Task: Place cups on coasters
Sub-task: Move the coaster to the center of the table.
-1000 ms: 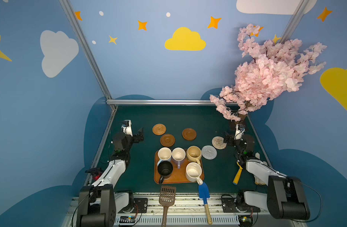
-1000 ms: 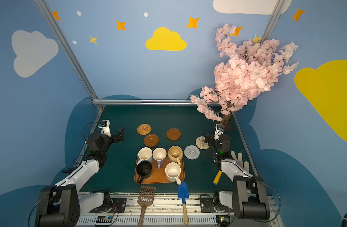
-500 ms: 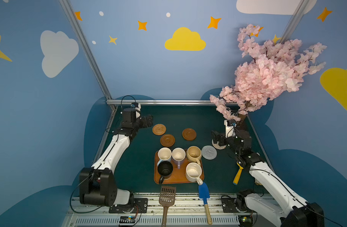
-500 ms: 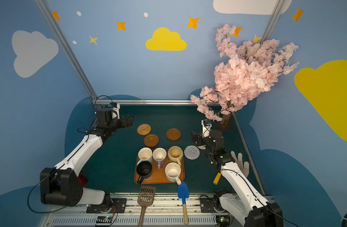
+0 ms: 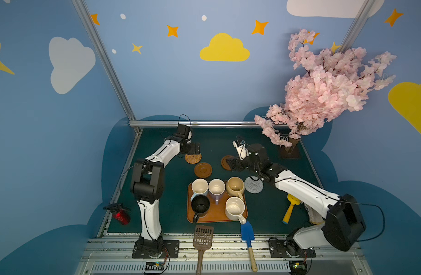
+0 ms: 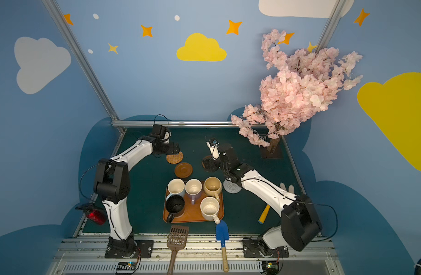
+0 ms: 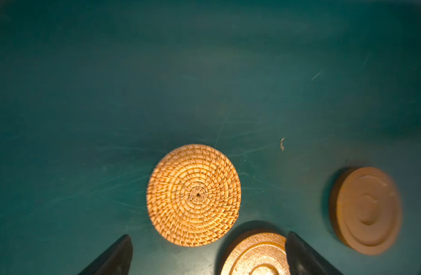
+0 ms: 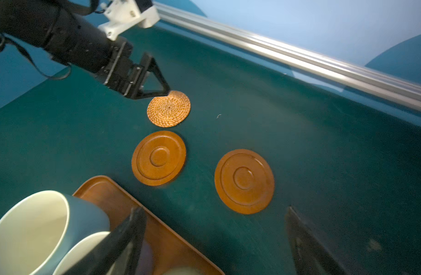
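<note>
Your left hand (image 5: 196, 150), spread wide and empty, hovers at the edge of the rattan coaster (image 5: 193, 158); your right hand (image 5: 229, 164), equally spread and empty, hangs over a dark wood coaster (image 5: 225, 159). All five mugs stand on the orange tray (image 5: 189, 214), none on a coaster yet. From both hands the mugs lie back toward the robot's base, and the right hand looks the nearer, with the tan mug (image 5: 235, 185) closest to it.
</note>
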### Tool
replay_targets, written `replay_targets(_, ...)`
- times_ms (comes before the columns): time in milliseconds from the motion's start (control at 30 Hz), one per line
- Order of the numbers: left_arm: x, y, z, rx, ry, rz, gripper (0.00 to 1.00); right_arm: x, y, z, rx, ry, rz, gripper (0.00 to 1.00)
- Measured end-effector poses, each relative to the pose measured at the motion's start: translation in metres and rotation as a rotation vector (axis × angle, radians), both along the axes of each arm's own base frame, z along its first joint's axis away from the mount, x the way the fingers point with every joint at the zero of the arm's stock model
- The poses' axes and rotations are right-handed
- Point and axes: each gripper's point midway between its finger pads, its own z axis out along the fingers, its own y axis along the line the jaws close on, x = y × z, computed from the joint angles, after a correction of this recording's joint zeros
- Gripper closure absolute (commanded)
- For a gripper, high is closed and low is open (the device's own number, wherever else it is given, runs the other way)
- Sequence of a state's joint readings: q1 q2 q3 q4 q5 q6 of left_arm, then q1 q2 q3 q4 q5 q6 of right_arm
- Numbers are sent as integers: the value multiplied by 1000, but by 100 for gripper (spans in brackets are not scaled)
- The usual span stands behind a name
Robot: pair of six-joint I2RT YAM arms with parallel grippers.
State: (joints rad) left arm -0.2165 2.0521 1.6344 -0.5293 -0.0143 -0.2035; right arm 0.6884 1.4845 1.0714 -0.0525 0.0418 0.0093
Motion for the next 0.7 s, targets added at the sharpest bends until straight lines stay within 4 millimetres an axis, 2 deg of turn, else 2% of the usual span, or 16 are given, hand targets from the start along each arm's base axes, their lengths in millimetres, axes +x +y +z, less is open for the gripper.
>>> replay_targets(67,5,-2,-14,42,42,-3,1,1,17,-10,-31,27,37,20)
replay_targets(167,15,-4,-32,111,89,-10,1,1,38,-22,-48,75,83,21)
replay_targets(300,23,-3,-49,200,131,-17,2,1,50,-35,-55,125,113,19)
replay_targets(400,20,-1,-60,248,164,-30,3,0,56,-48,-61,172,127,17)
replay_targets(533,22,-2,-60,270,171,-42,10,1,66,-66,-73,242,140,17)
replay_targets(700,18,0,-64,250,186,-39,12,2,73,-79,-77,294,153,17)
